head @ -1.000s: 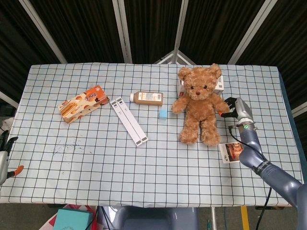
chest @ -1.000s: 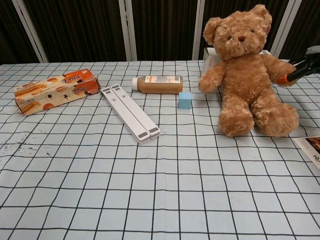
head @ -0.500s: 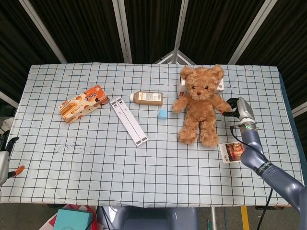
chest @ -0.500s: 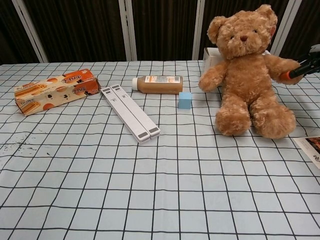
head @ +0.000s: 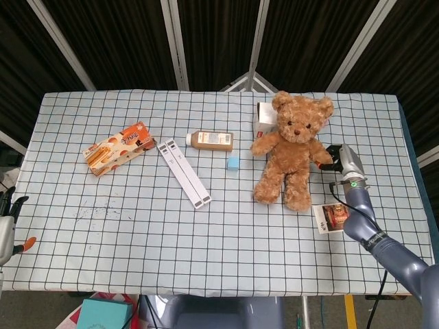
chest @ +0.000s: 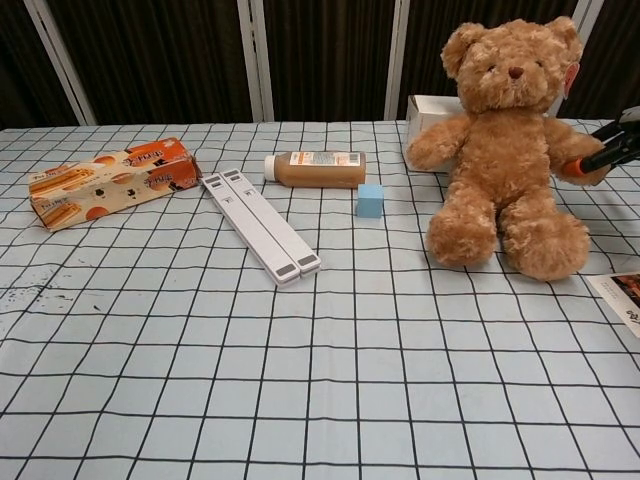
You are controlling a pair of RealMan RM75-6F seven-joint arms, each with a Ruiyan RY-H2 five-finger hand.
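Note:
A brown teddy bear (head: pixel 293 149) (chest: pixel 508 150) sits leaning on the checked tablecloth at the right. My right hand (head: pixel 341 160) (chest: pixel 612 148) grips the bear's outstretched arm at the paw, its orange-tipped fingers pressed into the fur. My left hand (head: pixel 9 226) hangs off the table's left front edge, away from every object, with its fingers apart and nothing in it. It shows only in the head view.
A white box (head: pixel 264 118) stands behind the bear. A small blue cube (head: pixel 233 162), a brown bottle lying down (head: pixel 211 140), a long white bar (head: pixel 184 173) and an orange snack box (head: pixel 119 148) lie to the left. A photo card (head: pixel 330 217) lies near my right arm.
The bear has tipped to the right with my right hand on its arm, uncovering more of the white box. My left hand has barely moved.

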